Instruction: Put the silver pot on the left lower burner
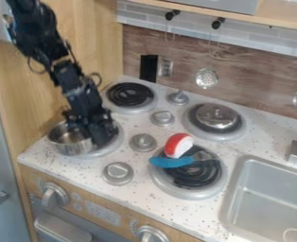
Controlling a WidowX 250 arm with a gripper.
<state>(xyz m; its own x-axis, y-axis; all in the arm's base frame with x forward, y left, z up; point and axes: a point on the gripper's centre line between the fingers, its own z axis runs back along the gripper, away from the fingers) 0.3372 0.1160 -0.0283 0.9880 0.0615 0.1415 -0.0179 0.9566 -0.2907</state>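
Placement appears in hand: the pot (pixel 69 143) overlaps the burner (pixel 108 152) at frame left, the gripper's (pixel 97 138) opening and hold undeterminable; next, centring rightward seems required.

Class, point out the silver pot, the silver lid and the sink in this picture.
Silver pot (pixel 71 148), camera view: its outer wall.
Silver lid (pixel 218 117), camera view: its top.
Sink (pixel 270 198), camera view: its bare floor.

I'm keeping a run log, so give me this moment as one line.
silver pot: partly over lower left burner, off-centre | gripper: at pot's burner-side rim | grasp: unclear
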